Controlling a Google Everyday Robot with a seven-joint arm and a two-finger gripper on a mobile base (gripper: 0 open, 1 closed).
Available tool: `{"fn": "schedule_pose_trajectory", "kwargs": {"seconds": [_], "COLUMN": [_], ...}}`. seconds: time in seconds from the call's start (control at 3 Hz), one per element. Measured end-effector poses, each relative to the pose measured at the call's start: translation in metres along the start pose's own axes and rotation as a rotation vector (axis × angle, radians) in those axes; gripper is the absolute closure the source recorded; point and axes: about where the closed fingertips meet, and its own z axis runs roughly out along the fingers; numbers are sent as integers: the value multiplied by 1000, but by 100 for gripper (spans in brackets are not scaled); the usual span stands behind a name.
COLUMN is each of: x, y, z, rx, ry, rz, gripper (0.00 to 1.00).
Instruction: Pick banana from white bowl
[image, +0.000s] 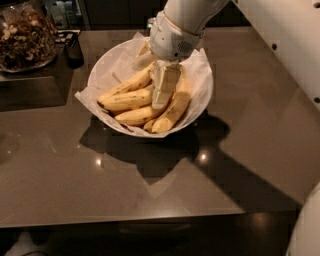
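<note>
The white bowl (202, 102), lined with crumpled white paper, stands at the middle back of the brown table and holds several yellow bananas. A long, thick, curved banana (175, 109) lies on the right side of the pile. My gripper (153, 74) reaches down into the bowl from above and looks open. One cream finger (164, 87) rests among the bananas just left of the thick one, and the other (142, 57) is near the bowl's back. The top ends of the bananas are hidden under the gripper's white wrist (175, 40).
A glass jar of nuts (24, 37) stands at the back left on a dark mat. A small dark object (74, 50) sits beside it. The table's front edge (150, 220) runs across the bottom. A white robot part (307, 225) shows at the lower right.
</note>
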Motion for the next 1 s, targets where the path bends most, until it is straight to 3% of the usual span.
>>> {"fn": "schedule_pose_trajectory", "kwargs": {"seconds": [1.0], "x": [15], "y": [-17], "z": [32], "rx": [-51], "ry": [-46], "rz": [17], "gripper": [31]}}
